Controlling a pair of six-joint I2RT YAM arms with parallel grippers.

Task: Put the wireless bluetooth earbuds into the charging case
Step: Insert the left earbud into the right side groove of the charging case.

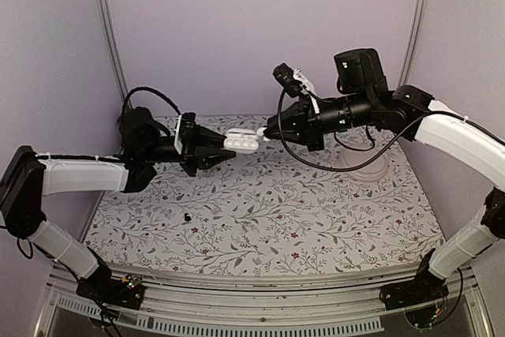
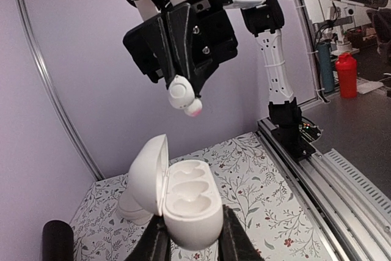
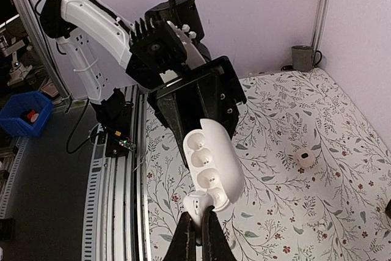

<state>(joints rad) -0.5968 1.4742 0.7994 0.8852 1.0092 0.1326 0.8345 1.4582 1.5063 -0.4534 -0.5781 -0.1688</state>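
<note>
The charging case (image 1: 241, 141) is held in the air over the back of the table, and my left gripper (image 1: 227, 149) is shut on its lower half. Its lid (image 2: 148, 174) stands hinged open and both sockets (image 2: 190, 191) show bare. One earbud (image 3: 206, 201), small and glossy white, is pinched in my shut right gripper (image 3: 203, 215). In the left wrist view this earbud (image 2: 182, 93) hangs above the open case, apart from it. In the right wrist view it sits right at the near end of the case (image 3: 215, 160). No other earbud is in view.
A tiny black bit (image 1: 188, 216) lies on the flowered table (image 1: 268, 226), left of centre. A pale round dish (image 1: 368, 168) stands at the back right. A white round lump with a dark spot (image 3: 303, 159) lies on the cloth, and a dark cup (image 3: 302, 57) stands by the wall.
</note>
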